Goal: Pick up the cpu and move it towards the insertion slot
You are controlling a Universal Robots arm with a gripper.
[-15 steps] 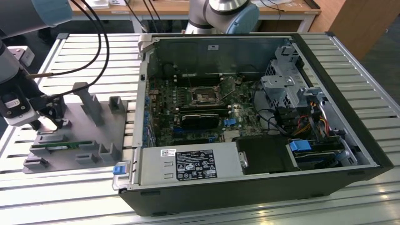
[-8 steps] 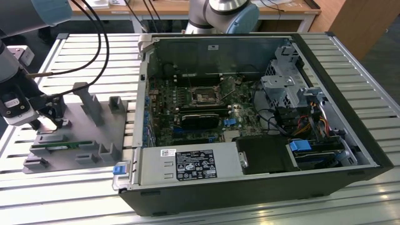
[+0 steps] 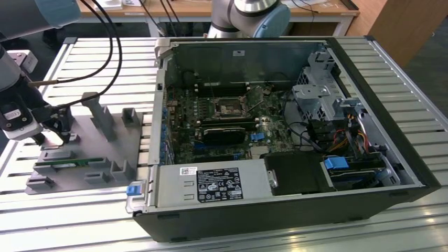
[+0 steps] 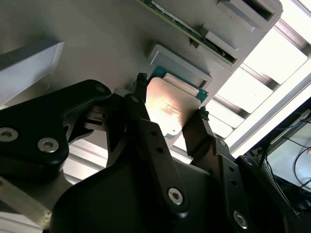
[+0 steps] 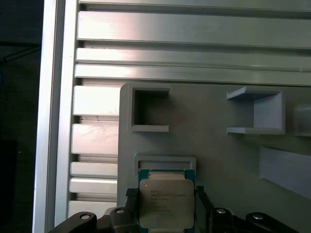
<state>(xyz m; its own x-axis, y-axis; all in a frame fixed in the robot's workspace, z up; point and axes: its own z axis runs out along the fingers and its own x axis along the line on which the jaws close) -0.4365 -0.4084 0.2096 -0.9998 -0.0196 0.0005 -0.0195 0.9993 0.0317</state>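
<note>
The cpu (image 5: 166, 203), a flat square chip with a silver top on a green board, lies at a small bracket of the grey holder plate (image 5: 214, 145). In both wrist views my gripper (image 5: 166, 194) has its black fingers (image 4: 141, 111) against two opposite edges of the cpu (image 4: 167, 109), shut on it. In the exterior view the gripper (image 3: 52, 137) stands over the holder plate (image 3: 105, 152) at the exterior view's left. The insertion slot (image 3: 230, 108), a square socket with a metal frame, sits on the motherboard inside the open computer case (image 3: 364, 173), well to the exterior view's right of the gripper.
A thin green memory stick (image 3: 66, 163) lies on the holder plate near upright grey posts (image 3: 98, 113). Black cables (image 3: 105, 42) hang from the arm. The case walls, a power supply (image 3: 210, 184) and drive cages (image 3: 318, 100) surround the motherboard. A slatted metal table (image 3: 105, 63) lies beneath everything.
</note>
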